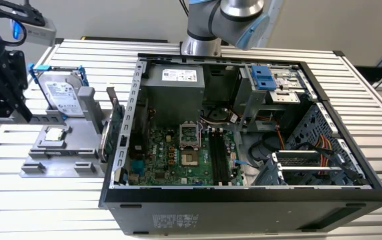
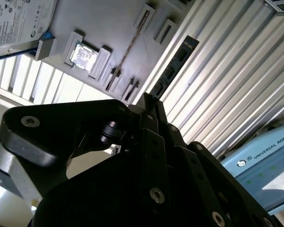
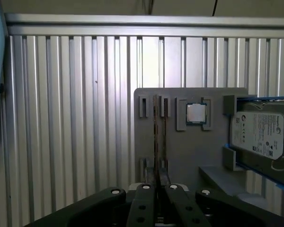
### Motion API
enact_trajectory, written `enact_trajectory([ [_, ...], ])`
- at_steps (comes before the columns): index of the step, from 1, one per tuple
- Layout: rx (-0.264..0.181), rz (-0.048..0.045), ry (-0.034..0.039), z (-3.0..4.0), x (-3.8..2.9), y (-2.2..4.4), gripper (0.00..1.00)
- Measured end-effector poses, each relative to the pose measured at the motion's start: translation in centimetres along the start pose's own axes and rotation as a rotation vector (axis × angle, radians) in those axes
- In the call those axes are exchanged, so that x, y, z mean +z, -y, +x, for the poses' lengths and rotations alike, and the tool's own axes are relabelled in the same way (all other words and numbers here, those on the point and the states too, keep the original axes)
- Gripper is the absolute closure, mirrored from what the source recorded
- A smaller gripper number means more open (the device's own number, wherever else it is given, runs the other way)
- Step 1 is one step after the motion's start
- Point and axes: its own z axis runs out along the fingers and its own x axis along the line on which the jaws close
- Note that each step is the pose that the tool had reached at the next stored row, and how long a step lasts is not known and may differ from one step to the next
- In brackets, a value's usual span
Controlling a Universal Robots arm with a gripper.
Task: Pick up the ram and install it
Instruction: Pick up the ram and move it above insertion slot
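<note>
The gripper (image 2: 149,100) has its jaws closed on the ram (image 2: 173,71), held over the table (image 2: 236,71) beside the gray parts holder (image 2: 109,28); if it pivots in that thin pinch, it may jam crooked in the motherboard slot (image 1: 219,157).

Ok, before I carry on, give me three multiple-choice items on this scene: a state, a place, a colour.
1. The tool is: A wide open; B shut on the dark, narrow ram stick; C shut on nothing.
2. The silver hard drive stands: A in the grey slotted tray beside the black computer case; B inside that case; C in the tool.
3. The drive's frame trim is: A red; B blue; C yellow.
Answers: B, the stick juts from the closed tool; A, it stands on edge in the tray; B, blue edging shows around it.
</note>
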Motion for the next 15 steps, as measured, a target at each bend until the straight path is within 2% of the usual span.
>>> enact_trajectory([
  [15, 0.0, 0.0001, 0.0002, -0.04, -0.84, -0.01, 1.0],
])
